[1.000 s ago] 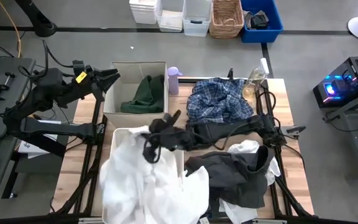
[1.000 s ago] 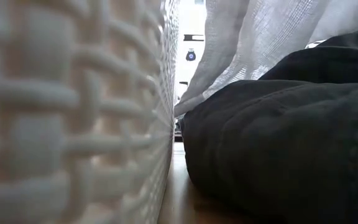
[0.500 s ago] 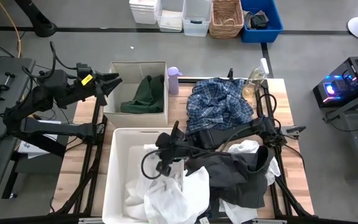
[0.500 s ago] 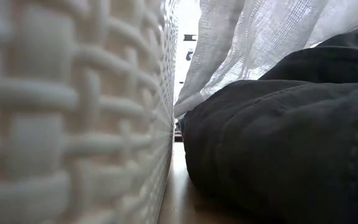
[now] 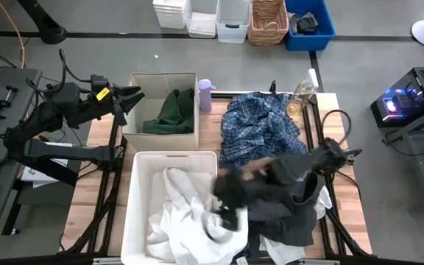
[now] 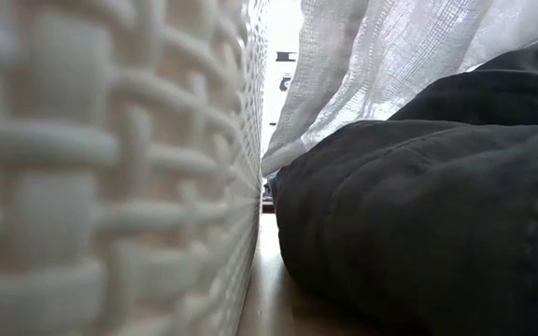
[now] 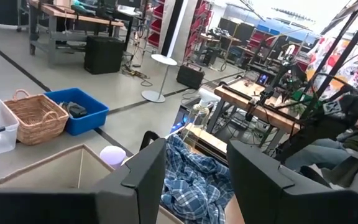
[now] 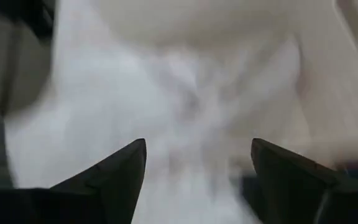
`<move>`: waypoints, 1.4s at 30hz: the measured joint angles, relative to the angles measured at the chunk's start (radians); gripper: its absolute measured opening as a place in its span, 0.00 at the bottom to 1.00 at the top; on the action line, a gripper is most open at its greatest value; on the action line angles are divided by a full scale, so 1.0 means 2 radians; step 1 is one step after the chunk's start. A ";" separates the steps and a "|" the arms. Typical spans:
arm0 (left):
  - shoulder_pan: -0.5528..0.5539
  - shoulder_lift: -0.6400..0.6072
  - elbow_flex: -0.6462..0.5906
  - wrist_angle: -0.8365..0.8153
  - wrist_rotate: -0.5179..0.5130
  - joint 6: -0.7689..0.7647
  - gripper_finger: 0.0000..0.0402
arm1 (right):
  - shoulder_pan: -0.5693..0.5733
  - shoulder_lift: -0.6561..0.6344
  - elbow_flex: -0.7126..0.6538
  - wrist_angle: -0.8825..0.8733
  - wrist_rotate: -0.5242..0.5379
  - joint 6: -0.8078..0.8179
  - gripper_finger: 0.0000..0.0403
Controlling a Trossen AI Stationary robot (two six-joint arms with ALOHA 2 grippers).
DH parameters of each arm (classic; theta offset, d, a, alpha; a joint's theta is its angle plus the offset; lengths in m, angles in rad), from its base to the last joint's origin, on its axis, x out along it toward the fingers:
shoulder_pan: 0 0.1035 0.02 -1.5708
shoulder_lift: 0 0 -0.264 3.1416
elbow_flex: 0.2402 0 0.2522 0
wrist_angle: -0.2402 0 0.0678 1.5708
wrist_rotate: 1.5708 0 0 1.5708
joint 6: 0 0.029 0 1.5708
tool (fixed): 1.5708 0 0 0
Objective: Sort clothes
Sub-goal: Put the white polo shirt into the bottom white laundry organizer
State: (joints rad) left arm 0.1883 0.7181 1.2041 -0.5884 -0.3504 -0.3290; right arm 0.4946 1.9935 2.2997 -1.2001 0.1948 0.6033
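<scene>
High view: two bins (image 5: 133, 184), one plaid garment (image 5: 260, 121).

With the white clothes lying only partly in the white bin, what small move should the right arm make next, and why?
Probably lower the right gripper, open and empty, onto the white cloth hanging over the white bin's rim. The white clothes don't all lie inside yet; the grey and plaid shirt remain on the table.

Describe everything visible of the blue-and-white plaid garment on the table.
The blue-and-white plaid garment is soft woven fabric, crumpled in a loose heap on the wooden table at its far right part, beside the beige bin. Its near edge lies a little way from the dark grey clothes. No gripper touches it; the left wrist view shows its folds too.
</scene>
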 joint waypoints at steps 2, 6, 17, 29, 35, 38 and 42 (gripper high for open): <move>0.000 0.000 0.000 -0.001 0.000 0.000 0.40 | 0.038 -0.005 -0.001 -0.044 0.025 0.043 0.68; 0.000 0.000 0.000 -0.002 0.000 0.000 0.40 | 0.105 0.004 -0.012 -0.064 0.056 0.127 0.65; 0.000 0.001 0.000 -0.006 0.000 -0.003 0.40 | 0.143 0.043 -0.117 0.075 0.069 0.168 0.64; 0.000 0.001 0.000 -0.006 -0.003 -0.004 0.40 | 0.096 0.045 -0.141 0.121 0.013 0.107 0.07; 0.000 0.001 0.000 -0.007 -0.002 -0.004 0.40 | 0.075 0.022 0.023 -0.002 0.126 0.032 0.01; 0.000 0.001 0.000 -0.010 -0.003 -0.004 0.40 | 0.060 -0.027 -0.018 0.131 0.174 -0.057 0.00; 0.000 0.001 0.000 -0.014 -0.002 -0.004 0.40 | 0.012 -0.051 -0.090 0.311 0.146 -0.143 0.00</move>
State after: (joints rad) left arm 0.1886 0.7200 1.2041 -0.6171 -0.3553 -0.3374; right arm 0.5186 1.8907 2.1196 -0.5780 0.4863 0.3164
